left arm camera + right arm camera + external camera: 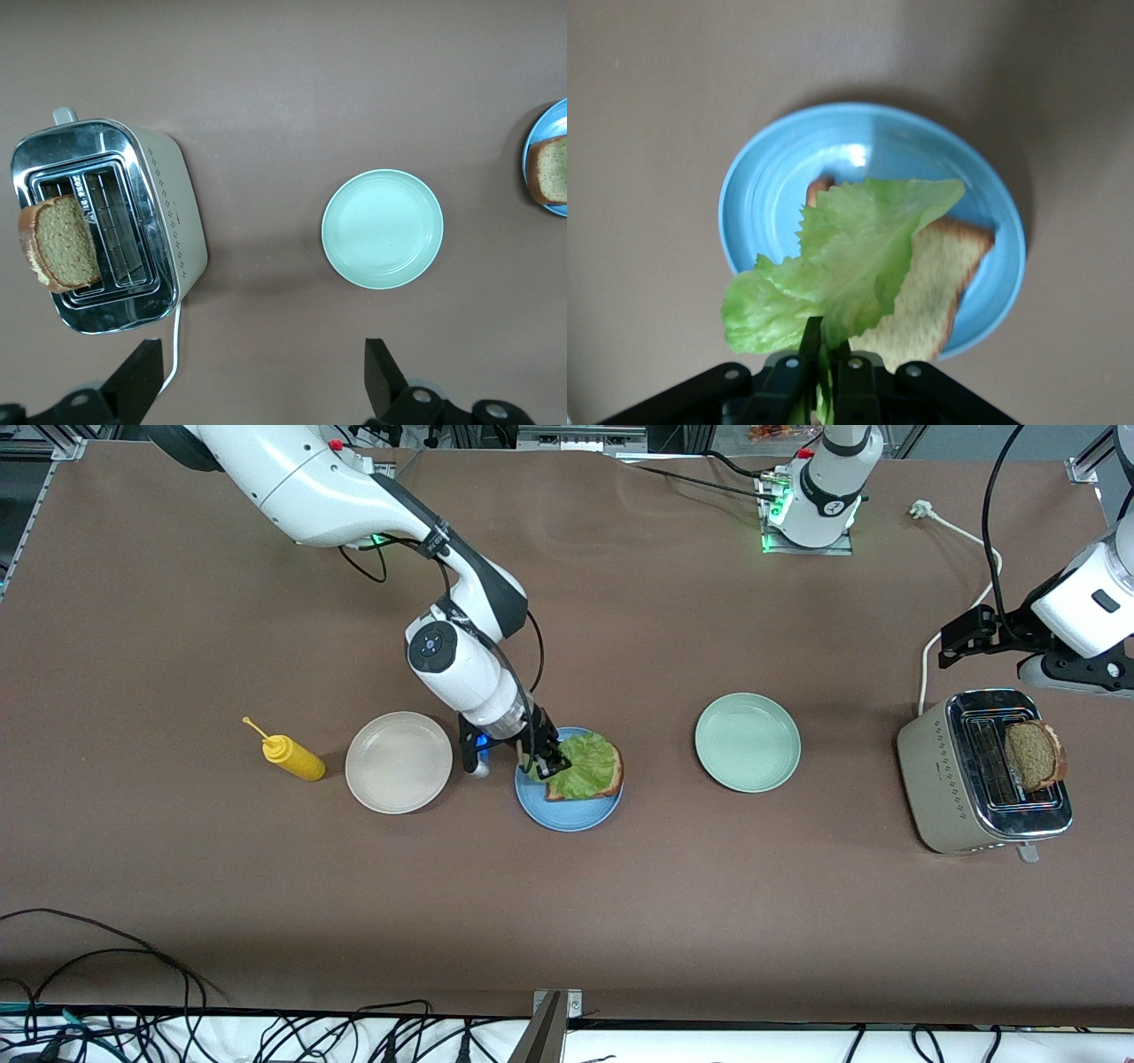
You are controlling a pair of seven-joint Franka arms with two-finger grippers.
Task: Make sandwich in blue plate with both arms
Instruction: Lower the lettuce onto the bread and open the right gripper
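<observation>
Lettuce (850,257), a ruffled green leaf, hangs from the right hand (549,760), whose black fingers are pinched together on its stem end over the blue plate (554,812). In the right wrist view the leaf drapes across a slice of brown bread (935,292) that lies flat in that plate, covering part of the slice and leaving one corner and its darker crust bare.

The blue plate sits on the brown worktop (620,921) between a beige plate (399,762), toward the right arm's end, and a pale green plate (747,742), toward the left arm's end. A yellow squeeze bottle (291,755) lies on its side beside the beige plate, its nozzle pointing away from it.

Toward the left arm's end stands a cream and chrome toaster (983,775) with two slots on top. A second slice of bread (1034,755) sticks up out of one slot, tilted. A white cord (966,536) runs from the toaster toward the arms' bases and ends in a plug lying on the worktop.

The left hand (261,381) waits in the air with its two fingers wide apart, holding nothing; its wrist view looks down on the toaster and the green plate.

No brand name or legible writing can be made out on the toaster, the bottle or the plates; the toaster's side carries only a pattern of small dots.
</observation>
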